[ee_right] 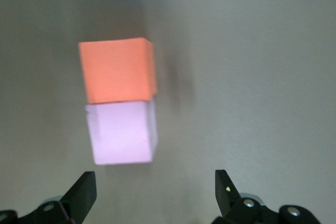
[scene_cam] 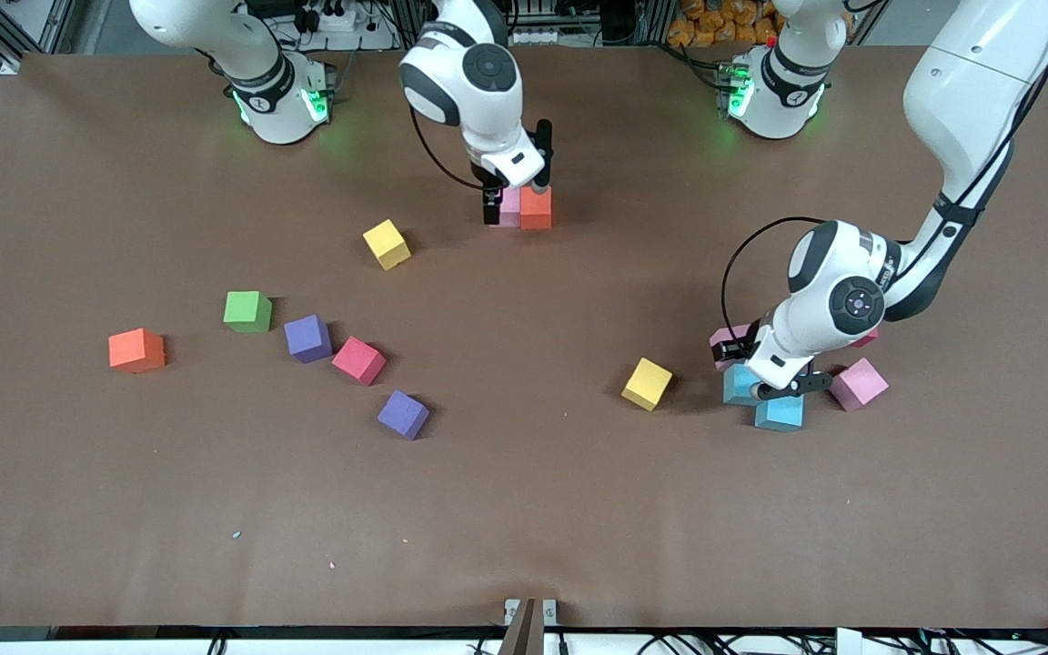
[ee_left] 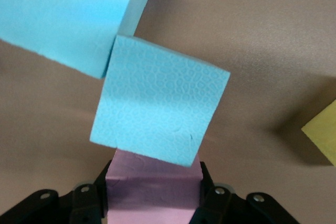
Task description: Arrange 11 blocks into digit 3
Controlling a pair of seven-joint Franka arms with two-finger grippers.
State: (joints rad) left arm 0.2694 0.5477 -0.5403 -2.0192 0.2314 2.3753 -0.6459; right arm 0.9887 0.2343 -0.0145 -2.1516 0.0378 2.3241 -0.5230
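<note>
Closest to the front camera among the blocks lies a purple block [scene_cam: 403,414], with a cyan block [scene_cam: 780,412] almost as near, toward the left arm's end of the worktop [scene_cam: 524,509]. We see a matte brown surface with a few pale specks by its near edge. Along the edge where the bases stand there are aluminium framing, cables and a power strip.

Toward the right arm's end lie an orange block [scene_cam: 136,350], the green cube [scene_cam: 247,311], a second purple block [scene_cam: 307,338] and a red block [scene_cam: 359,360]. A yellow block [scene_cam: 387,244] sits closer to the bases and another yellow block [scene_cam: 647,383] lies near mid-worktop.

The left gripper [scene_cam: 735,350] is down in the cluster at the left arm's end, beside a second cyan block [scene_cam: 740,384] and a loose pink block [scene_cam: 859,384]. The front view mostly hides what is between its jaws. The left wrist view shows the jaws closing around a pink block [ee_left: 155,198], with both cyan blocks just ahead.

The right gripper [scene_cam: 515,196] hangs over a pale pink block [scene_cam: 509,209] and a second orange block [scene_cam: 535,207], which touch side by side near the base edge. Only the right wrist view shows its jaws spread wide with nothing between them.
</note>
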